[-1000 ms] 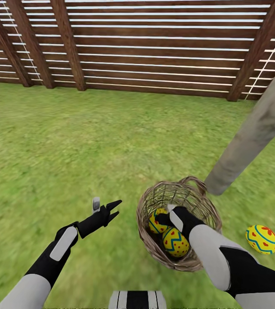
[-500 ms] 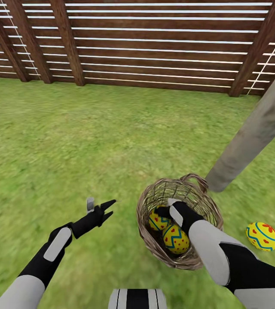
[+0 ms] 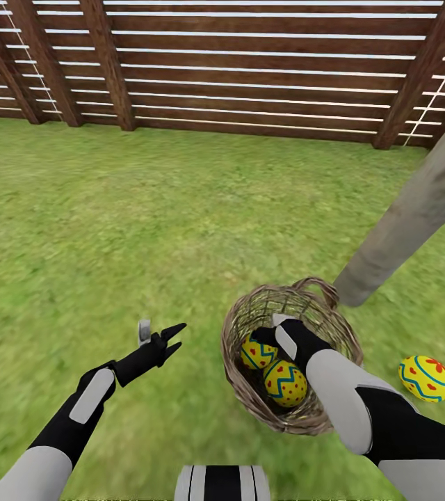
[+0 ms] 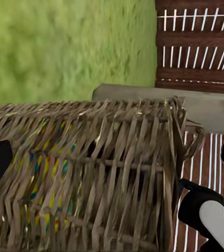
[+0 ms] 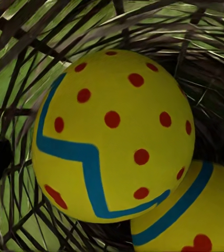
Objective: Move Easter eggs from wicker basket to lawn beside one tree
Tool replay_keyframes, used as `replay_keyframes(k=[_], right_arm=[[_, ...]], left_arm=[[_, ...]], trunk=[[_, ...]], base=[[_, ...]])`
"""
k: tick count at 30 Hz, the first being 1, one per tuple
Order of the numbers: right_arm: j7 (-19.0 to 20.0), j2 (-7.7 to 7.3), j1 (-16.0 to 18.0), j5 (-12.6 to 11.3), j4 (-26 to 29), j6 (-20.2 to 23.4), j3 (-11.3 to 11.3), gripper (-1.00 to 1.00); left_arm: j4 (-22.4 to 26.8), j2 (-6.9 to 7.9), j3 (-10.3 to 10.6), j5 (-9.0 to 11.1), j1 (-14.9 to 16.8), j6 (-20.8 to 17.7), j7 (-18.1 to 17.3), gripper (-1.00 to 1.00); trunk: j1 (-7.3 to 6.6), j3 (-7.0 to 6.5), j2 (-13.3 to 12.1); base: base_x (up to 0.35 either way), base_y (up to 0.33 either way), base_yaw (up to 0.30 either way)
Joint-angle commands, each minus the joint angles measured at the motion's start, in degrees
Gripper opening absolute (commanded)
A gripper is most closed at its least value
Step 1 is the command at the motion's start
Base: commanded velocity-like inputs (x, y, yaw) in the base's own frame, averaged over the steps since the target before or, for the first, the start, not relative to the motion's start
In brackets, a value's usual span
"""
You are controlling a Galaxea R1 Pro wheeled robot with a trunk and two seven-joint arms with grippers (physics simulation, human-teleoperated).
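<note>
No legible text or numbers anywhere.

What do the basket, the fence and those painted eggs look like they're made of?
The wicker basket looks woven from thin brown-grey twigs, with open gaps that let grass show through. The fence looks like dark brown wood: horizontal slats with grain, on slanted posts. The eggs have a smooth, matte painted shell, yellow with blue zigzags and red dots; what is beneath the paint cannot be told.

Wicker basket (image 4: pixel 91 173) wall close up, egg colours (image 4: pixel 38 173) showing through weave.
</note>
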State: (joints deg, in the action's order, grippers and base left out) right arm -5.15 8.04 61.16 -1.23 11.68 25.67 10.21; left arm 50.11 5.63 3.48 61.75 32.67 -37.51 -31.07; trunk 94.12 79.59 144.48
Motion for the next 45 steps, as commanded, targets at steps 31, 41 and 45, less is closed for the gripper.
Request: replay_keyframes(k=[31,41,45], right_arm=[[1.01,0.31,-0.07,-0.09,0.28,-0.36,0.44,-1.00],[1.02,0.31,-0.08,-0.09,0.27,-0.36,0.52,-1.00],[1.10,0.31,-0.08,-0.09,0.24,-0.45,0.52,-1.00]], left_arm=[[-0.10,0.05,0.11,0.42,0.03,-0.28,0.09,1.00],[-0.11,0.05,0.02,0.66,0.03,-0.30,0.05,1.00],[-0.19,0.02,-0.22,0.72,0.03,-0.53,0.13,1.00]], trunk=[[0.71,6.25,0.39],[0.66,5.80,0.37],[0.55,4.92,0.31]], base=[[0.000,0.000,0.000],[0.000,0.000,0.000],[0.000,0.000,0.000]])
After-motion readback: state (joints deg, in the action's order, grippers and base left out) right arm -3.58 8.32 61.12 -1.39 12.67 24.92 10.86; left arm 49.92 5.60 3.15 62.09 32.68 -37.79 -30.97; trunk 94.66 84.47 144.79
